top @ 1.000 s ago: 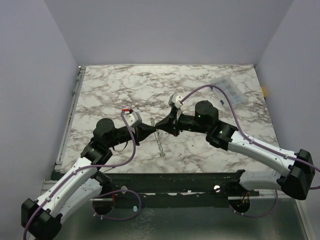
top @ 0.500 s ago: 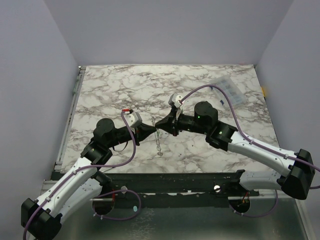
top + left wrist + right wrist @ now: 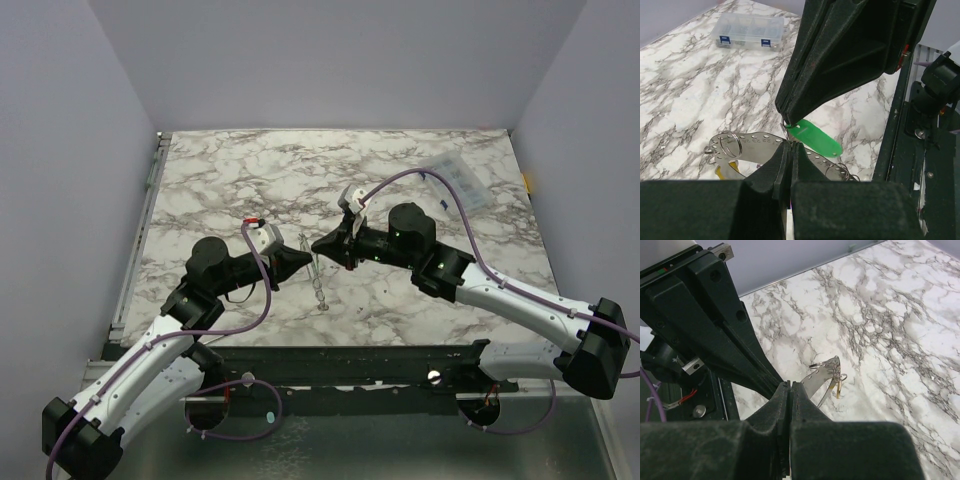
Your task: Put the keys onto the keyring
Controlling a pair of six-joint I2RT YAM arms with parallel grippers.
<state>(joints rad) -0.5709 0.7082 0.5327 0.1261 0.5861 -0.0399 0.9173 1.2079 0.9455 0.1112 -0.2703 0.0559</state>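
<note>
The keyring (image 3: 319, 287) is a grey perforated metal strip with small wire rings, hanging between my two grippers above the marble table. My left gripper (image 3: 304, 257) is shut, its tips (image 3: 790, 145) pinching the strip (image 3: 752, 147). My right gripper (image 3: 318, 245) is shut, and its tips (image 3: 784, 119) pinch a thin wire ring that carries the green key (image 3: 815, 138). The yellow key (image 3: 721, 172) hangs from the strip's far end. In the right wrist view, the strip (image 3: 820, 376) and the brass key (image 3: 838, 388) stick out past the shut jaws (image 3: 790, 385).
A clear plastic parts box (image 3: 455, 180) lies at the table's far right and also shows in the left wrist view (image 3: 747, 32). The dark metal rail (image 3: 350, 360) runs along the table's near edge. Purple cables loop over both arms.
My right gripper has drawn back slightly to the right, opening a small gap from the left gripper. The strip's upper end now pokes up beyond the grippers.
</note>
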